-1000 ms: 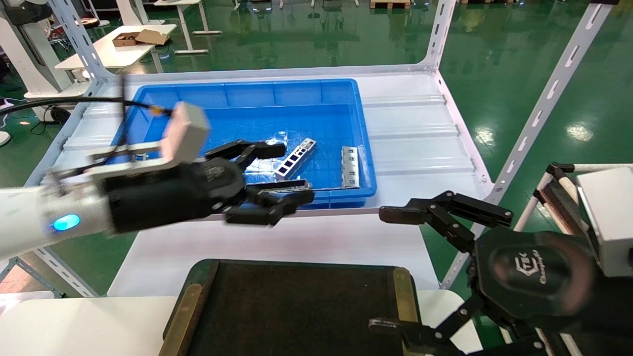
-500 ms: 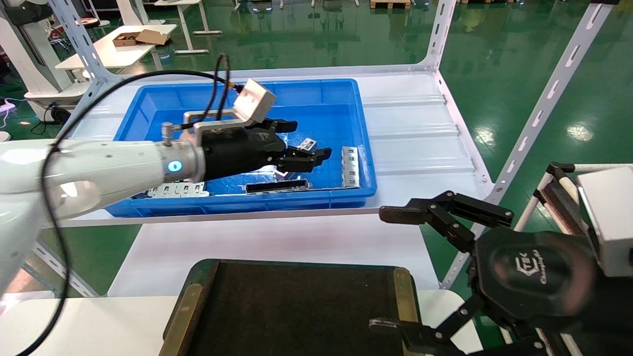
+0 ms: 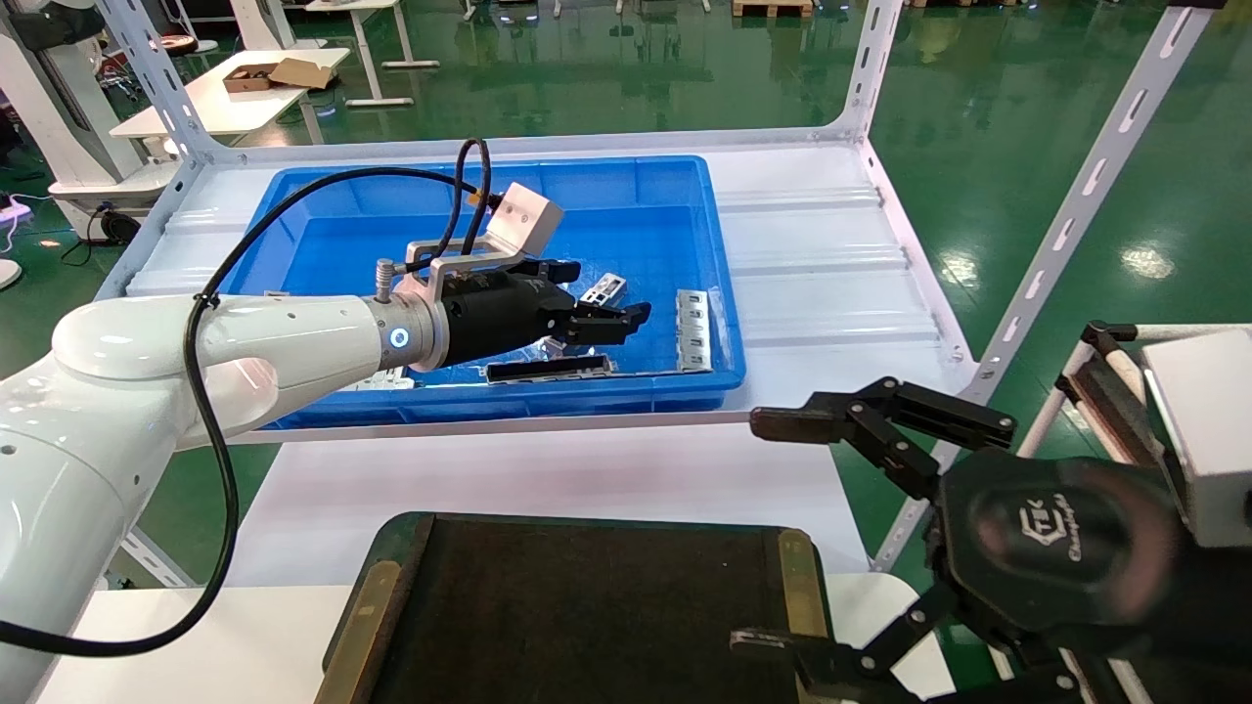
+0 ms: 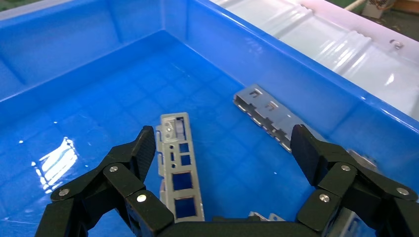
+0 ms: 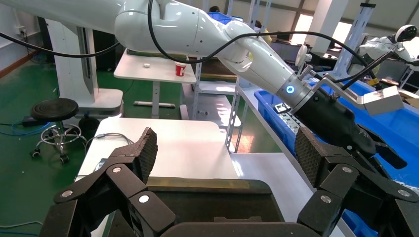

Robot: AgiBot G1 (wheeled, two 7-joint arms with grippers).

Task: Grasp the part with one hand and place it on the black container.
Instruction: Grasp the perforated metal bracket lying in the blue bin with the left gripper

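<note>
Inside the blue bin (image 3: pixel 293 210), the left gripper (image 3: pixel 587 298) hangs with fingers spread, empty, just over the metal part (image 4: pixel 179 170) lying flat on the bin floor; closing off-centre could skid the strip away, while the right gripper (image 3: pixel 782 528), also spread, idles beside the black tray (image 3: pixel 391 548).

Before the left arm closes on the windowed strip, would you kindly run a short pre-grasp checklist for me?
1. Left end effector open: ok.
2. Part between its fingers: ok, nearer one finger than centred.
3. Part free of the tabbed plate: ok, apart.
4. Fingers low enough to grip: cannot tell.
5. Black container floor bare for placing: ok.
6. Right end effector open, parked beside the container's corner: ok.
</note>
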